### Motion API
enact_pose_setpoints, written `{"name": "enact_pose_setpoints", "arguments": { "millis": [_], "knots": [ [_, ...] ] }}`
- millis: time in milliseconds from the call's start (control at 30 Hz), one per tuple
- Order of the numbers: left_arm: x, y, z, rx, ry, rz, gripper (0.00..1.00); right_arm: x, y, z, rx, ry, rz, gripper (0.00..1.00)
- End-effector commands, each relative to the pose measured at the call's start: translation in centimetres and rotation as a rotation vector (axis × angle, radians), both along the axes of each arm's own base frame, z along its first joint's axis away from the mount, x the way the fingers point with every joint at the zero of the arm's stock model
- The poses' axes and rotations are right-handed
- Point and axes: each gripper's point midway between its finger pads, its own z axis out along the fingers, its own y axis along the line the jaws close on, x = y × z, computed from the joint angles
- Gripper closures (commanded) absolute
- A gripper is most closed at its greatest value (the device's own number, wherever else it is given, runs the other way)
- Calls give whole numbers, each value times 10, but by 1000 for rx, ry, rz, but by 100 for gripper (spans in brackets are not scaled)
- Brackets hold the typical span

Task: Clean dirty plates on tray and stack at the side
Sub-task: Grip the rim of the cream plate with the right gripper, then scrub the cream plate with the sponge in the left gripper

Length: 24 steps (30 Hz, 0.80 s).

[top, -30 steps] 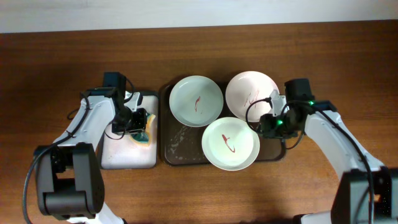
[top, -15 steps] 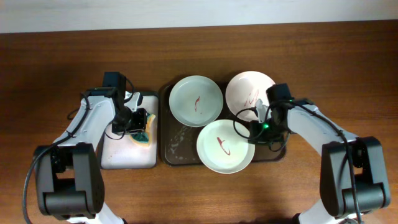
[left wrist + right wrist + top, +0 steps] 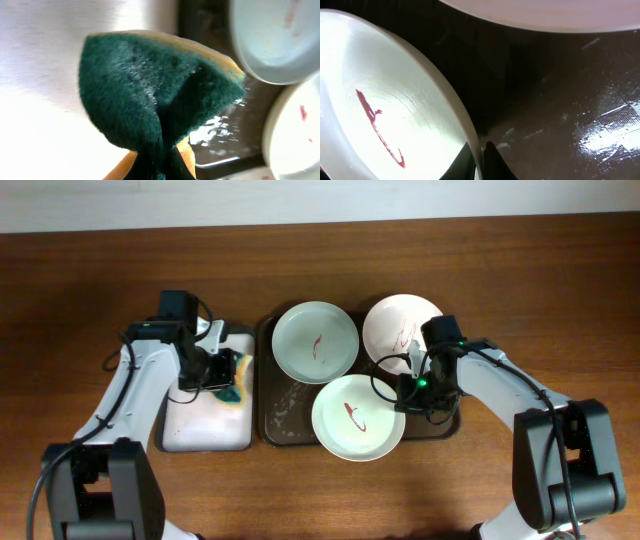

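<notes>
Three plates with red scribbles lie on the dark brown tray [image 3: 290,420]: a pale green plate [image 3: 315,342] at the back left, a pinkish white plate [image 3: 395,325] at the back right, and a white plate [image 3: 358,417] at the front. My right gripper [image 3: 408,392] is shut on the white plate's right rim [image 3: 465,130], one finger on each side. My left gripper [image 3: 225,372] is shut on a green and yellow sponge [image 3: 160,95] and holds it above the small white-lined tray [image 3: 205,420].
The small white-lined tray stands left of the brown tray. Soapy foam specks [image 3: 285,405] lie on the brown tray's left part. Bare wooden table [image 3: 500,470] surrounds both trays.
My right gripper has moved left with the white plate, sliding it left and toward the front of the tray. My left arm has shifted slightly, sponge still held.
</notes>
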Motion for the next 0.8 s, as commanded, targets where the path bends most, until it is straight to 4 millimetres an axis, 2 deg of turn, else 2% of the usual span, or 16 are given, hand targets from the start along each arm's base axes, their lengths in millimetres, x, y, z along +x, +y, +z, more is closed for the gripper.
{"name": "enact_pose_setpoints", "arguments": {
  "millis": [0, 33, 67, 167, 267, 433, 567, 700, 767],
  "knots": [
    [-1, -69, 30, -181, -53, -92, 100, 6, 5, 4, 18, -13, -2, 90],
    [-2, -86, 32, -194, -56, -99, 100, 6, 5, 4, 18, -12, -2, 90],
    [-3, -111, 35, -215, -64, -101, 100, 6, 5, 4, 18, -12, -2, 90],
    [-10, -160, 37, -256, -53, -66, 100, 6, 5, 4, 18, -13, -2, 90],
    [-22, -187, 29, -233, 5, 60, 100, 6, 5, 4, 18, -12, -2, 89],
    [-40, -211, 11, -175, 71, 211, 100, 6, 5, 4, 18, -12, -2, 89],
    [-49, -234, -8, -127, 38, 156, 100, 6, 5, 4, 18, -13, -2, 89],
    [-59, -247, -30, -86, 53, 152, 100, 6, 5, 4, 18, -13, -2, 89],
    [-57, -253, -39, -73, 32, 142, 100, 6, 5, 4, 18, -13, -2, 89]
  ]
}}
